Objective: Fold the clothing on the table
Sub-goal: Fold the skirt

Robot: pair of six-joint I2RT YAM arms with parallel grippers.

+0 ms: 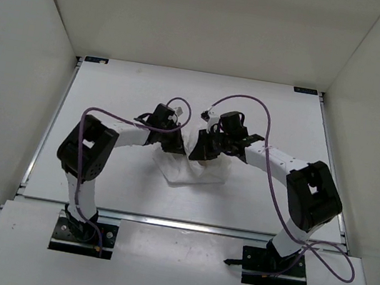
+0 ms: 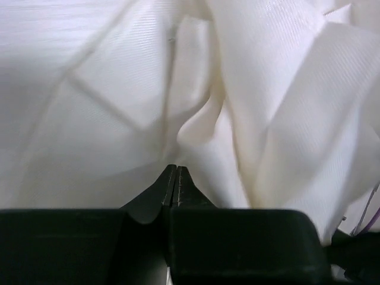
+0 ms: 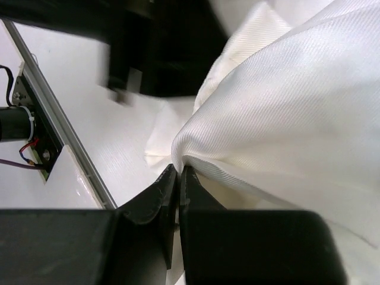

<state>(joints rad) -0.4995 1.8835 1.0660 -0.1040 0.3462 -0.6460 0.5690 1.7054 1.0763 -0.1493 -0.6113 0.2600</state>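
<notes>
Left end effector [image 2: 176,170] and right end effector [image 3: 178,173] are each pinched shut on a fold of the soft white ribbed fabric garment [image 1: 196,174]. It sits bunched between them, mid-way across the matte white surface [image 1: 261,197]. To me this looks mid-fold. The next move likely needs both to travel together, then lay the cloth flat.

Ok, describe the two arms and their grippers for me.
Both arms, left arm and right arm, have white links and bulky black joints, on black base plates. A purple cable loops along each. The left gripper and right gripper have black, tapering fingers.
</notes>
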